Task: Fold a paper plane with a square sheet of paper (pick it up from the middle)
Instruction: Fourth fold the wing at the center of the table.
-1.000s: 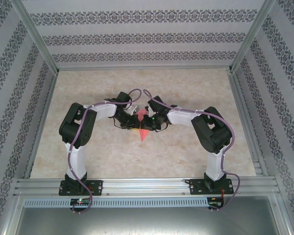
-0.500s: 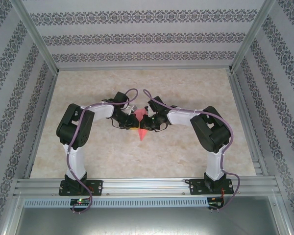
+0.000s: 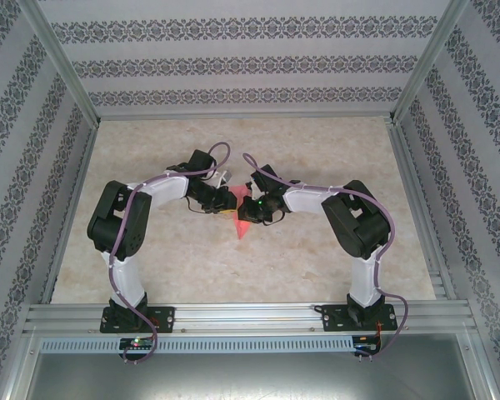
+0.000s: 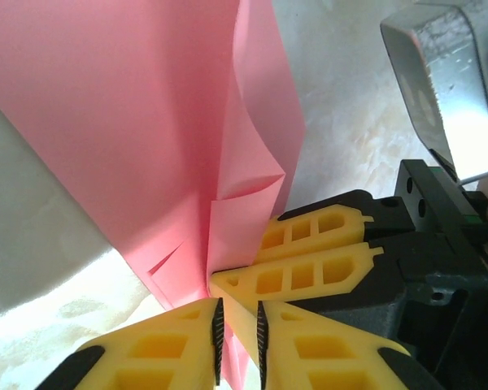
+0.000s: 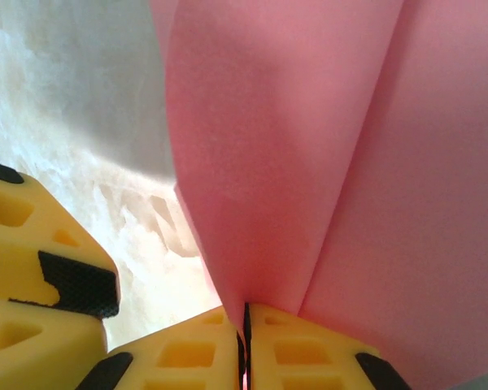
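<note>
My two hands meet over the middle of the table (image 3: 333, 150), and the paper plane (image 3: 244, 223) is right between them, with its pointy end aimed back at my own side; I cannot tell if that point rests on the table or hangs just above it. My right gripper (image 5: 245, 313) is squeezed tight on the paper; its two yellow fingers are pressed flat together and the pink fold comes up out of the line where they meet, then spreads into two wide flaps. My left gripper (image 4: 239, 305) is different; its fingers stand a little apart, and a thin bit of pink runs down through the gap without being pinched. My right fingers (image 4: 309, 252) sit just beside that gap, almost touching my left ones, so the two hands are very close. I think the step now is to let one hand go loose while the other holds the fold, so I can take a new hold and make the next crease. To do it well, I think my right hand must stay tight and very quiet; if it wobbles, the fold may slip open. My left hand should pull straight back, slowly, so the rough pads do not drag or rip the paper; some small flaps near them look crumpled already. Then it should go for a flat flap, well away from my right fingers, so they do not bump.
</note>
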You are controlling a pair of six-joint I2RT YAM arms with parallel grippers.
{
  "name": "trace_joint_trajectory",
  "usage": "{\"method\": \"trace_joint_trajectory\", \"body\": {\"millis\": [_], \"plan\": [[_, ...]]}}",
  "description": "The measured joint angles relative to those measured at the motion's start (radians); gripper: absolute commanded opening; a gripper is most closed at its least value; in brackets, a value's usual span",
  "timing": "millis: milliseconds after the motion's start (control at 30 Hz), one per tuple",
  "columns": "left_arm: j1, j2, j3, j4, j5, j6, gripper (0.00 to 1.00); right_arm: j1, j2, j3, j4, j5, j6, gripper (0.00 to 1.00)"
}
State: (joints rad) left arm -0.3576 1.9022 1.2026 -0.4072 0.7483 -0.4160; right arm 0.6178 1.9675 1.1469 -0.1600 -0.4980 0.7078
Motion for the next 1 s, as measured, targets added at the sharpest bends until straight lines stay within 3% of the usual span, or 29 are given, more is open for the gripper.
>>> {"method": "trace_joint_trajectory", "body": {"millis": [767,1000], "plan": [[0.056,0.0,0.0,0.056,-0.026,-0.061,0.32,0.013,0.007,-0.014,0.076,-0.032,-0.061,0.39],[0.065,0.004,0.0,0.057,-0.008,-0.064,0.32,0.013,-0.016,-0.058,0.132,-0.038,-0.084,0.39]]}}
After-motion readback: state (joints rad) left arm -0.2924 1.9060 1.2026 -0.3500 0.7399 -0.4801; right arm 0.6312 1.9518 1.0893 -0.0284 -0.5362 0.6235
